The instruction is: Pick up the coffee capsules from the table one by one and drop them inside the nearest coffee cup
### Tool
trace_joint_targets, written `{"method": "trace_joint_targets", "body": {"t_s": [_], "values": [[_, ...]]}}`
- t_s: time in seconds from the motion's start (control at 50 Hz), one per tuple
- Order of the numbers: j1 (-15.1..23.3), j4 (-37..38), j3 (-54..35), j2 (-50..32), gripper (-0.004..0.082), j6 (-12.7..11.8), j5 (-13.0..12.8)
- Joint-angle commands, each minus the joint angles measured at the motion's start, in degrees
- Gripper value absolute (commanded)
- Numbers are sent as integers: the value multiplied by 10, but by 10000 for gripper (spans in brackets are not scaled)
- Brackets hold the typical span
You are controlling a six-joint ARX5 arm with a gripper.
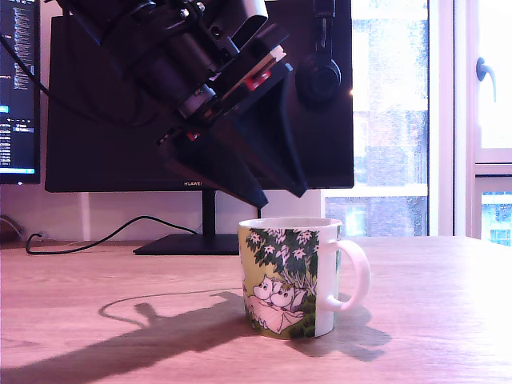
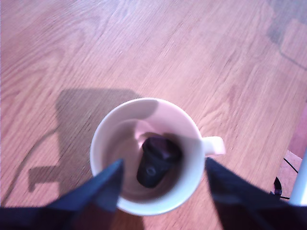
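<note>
Item: dark capsule (image 2: 154,162), lying inside the mug (image 1: 290,276) on the desk (image 1: 432,320). Likely light, rigid and smooth; best gripped across its tapered sides under the rim. Pincer (image 2: 163,184): spread wide above the mug, holding nothing. Only the wrist view shows the mug's contents; the exterior view shows pincer height and the handle.

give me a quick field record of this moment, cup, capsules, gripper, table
cup: white printed mug, upright on the table, handle toward the exterior view's right
cup contents: dark capsule lying at the bottom; the blur leaves it unclear whether it is one or more
other capsules: none visible on the table in either view
gripper: open, empty, fingertips just above the mug rim
gripper shadow: falls on the table at the exterior view's left of the mug
background: monitor behind the arm
</note>
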Motion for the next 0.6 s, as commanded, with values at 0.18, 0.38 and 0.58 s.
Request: {"method": "trace_joint_targets", "body": {"t_s": [0.18,0.38,0.58], "values": [[-3,1,3,5,344,0,3],[-3,9,3,5,4,0,12],[-3,20,3,-1,-22,-1,12]]}}
